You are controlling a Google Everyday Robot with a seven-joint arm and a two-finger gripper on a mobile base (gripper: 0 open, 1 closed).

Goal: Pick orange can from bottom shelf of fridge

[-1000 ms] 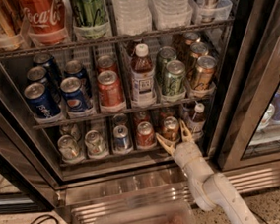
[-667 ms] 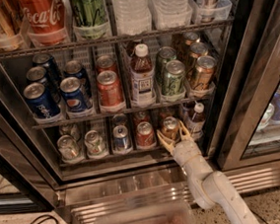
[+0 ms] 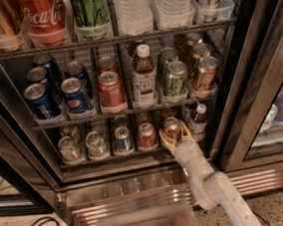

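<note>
On the bottom shelf, a dark wire rack low in the tall dark-framed glass-door fridge, two short silver-topped pale cans are sitting at the left, followed by a short blue can and a short red can. Just right of the red one, the short copper-orange can is standing upright at the shelf front. The tan two-finger gripper on the white arm is reaching in from below right, jaws closing, one on either side of it, while a small white-capped brown bottle is standing just beside.
</note>
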